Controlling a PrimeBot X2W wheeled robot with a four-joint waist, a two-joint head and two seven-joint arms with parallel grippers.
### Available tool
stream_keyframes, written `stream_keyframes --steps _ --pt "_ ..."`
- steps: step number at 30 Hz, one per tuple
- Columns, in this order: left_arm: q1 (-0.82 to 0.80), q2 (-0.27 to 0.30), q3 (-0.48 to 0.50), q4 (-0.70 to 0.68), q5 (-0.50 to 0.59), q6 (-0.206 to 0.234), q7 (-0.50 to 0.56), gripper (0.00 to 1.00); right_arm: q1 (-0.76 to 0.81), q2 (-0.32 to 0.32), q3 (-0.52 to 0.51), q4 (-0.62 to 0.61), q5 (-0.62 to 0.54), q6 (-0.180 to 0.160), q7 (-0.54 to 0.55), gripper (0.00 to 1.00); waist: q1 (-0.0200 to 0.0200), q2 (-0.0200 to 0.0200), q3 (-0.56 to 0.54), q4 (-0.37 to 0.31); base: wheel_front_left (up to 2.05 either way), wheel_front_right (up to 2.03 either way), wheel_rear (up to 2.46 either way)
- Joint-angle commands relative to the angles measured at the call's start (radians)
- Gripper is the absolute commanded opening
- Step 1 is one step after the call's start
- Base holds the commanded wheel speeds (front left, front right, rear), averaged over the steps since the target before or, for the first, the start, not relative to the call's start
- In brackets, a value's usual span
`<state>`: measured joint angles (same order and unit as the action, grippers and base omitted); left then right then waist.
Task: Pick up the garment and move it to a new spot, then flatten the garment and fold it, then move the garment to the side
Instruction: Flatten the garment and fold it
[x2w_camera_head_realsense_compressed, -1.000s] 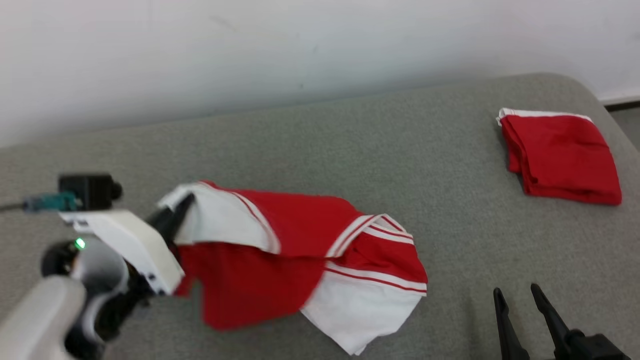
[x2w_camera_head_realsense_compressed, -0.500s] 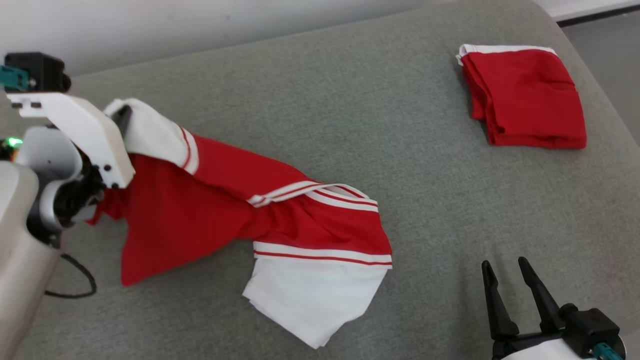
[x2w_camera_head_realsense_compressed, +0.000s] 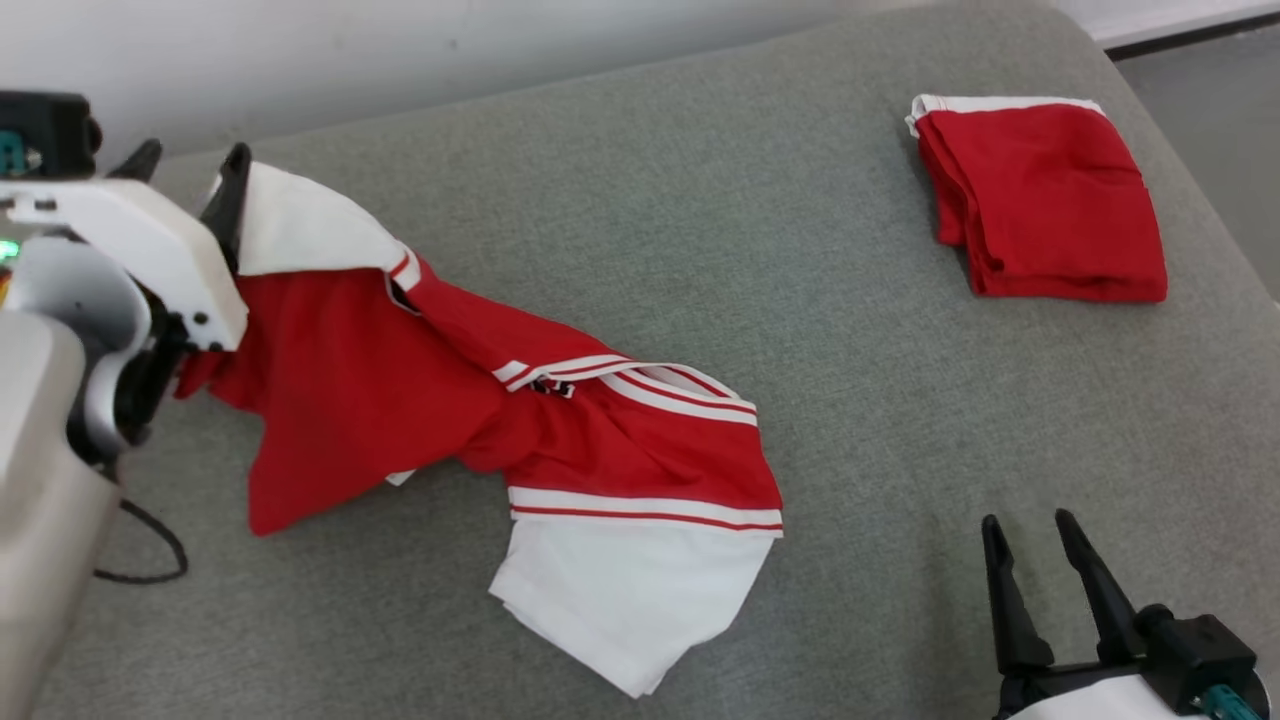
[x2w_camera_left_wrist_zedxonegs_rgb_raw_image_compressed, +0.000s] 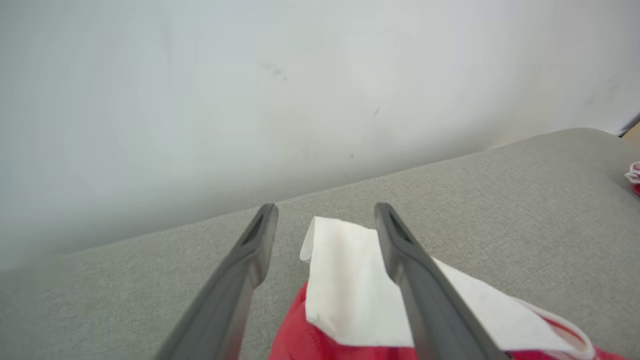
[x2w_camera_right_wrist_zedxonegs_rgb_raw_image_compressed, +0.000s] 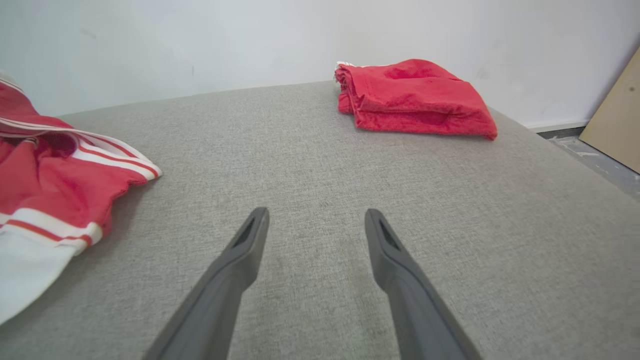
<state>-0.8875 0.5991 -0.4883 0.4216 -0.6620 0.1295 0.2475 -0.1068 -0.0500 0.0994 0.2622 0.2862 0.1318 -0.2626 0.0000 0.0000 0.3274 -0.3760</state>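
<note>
Red and white, the crumpled garment sprawls over the left half of the grey tabletop. One white corner lies loose between the spread fingers of the left gripper. At the near right the right gripper stands open over bare fabric, well apart from a folded red cloth.

Bright, even light throws only a soft shadow beside the garment.
</note>
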Motion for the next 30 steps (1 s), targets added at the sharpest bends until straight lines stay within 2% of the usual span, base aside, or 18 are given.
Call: stream_keyframes --steps 1,4,8,14,17,21,25,30 --pt "0.049 -0.004 0.006 -0.014 -0.016 0.001 -0.021 1.0 0.015 -0.002 -0.007 0.003 -0.01 -0.002 -0.003 1.0 0.0 0.0 -0.026 0.024 0.0 0.0 0.0" --pt "0.116 0.01 0.017 -0.072 -0.014 0.011 -0.081 1.0 0.036 -0.002 -0.01 0.01 -0.03 -0.002 -0.003 1.0 0.0 0.0 -0.063 0.054 0.0 0.0 0.0" --pt "0.251 0.002 0.028 -0.176 -0.025 0.048 -0.155 1.0 0.059 -0.002 -0.022 0.009 -0.041 -0.002 -0.003 1.0 0.0 0.0 -0.115 0.089 0.0 0.0 0.0" --pt "0.462 -0.038 0.012 -0.342 -0.035 0.126 -0.232 1.0 0.088 -0.002 -0.032 0.005 -0.074 -0.002 -0.003 1.0 0.0 0.0 -0.161 0.135 0.0 0.0 0.0" --pt "0.555 -0.068 -0.013 -0.389 -0.048 0.148 -0.247 1.0 0.093 -0.002 -0.034 0.003 -0.088 -0.002 -0.003 1.0 0.0 0.0 -0.166 0.149 0.0 0.0 0.0" --pt "0.635 -0.09 -0.039 -0.384 -0.051 0.168 -0.266 1.0 0.1 -0.003 -0.035 0.001 -0.093 -0.002 -0.003 1.0 0.0 0.0 -0.164 0.158 0.0 0.0 0.0" --pt "0.657 -0.108 -0.058 -0.353 -0.061 0.156 -0.268 1.0 0.099 -0.006 -0.033 0.0 -0.091 -0.002 -0.003 1.0 0.0 0.0 -0.151 0.161 0.0 0.0 0.0" --pt "0.622 -0.134 -0.077 -0.248 -0.06 0.134 -0.277 1.0 0.078 -0.009 -0.027 -0.006 -0.09 -0.002 -0.003 1.0 0.0 0.0 -0.119 0.152 0.0 0.0 0.0"
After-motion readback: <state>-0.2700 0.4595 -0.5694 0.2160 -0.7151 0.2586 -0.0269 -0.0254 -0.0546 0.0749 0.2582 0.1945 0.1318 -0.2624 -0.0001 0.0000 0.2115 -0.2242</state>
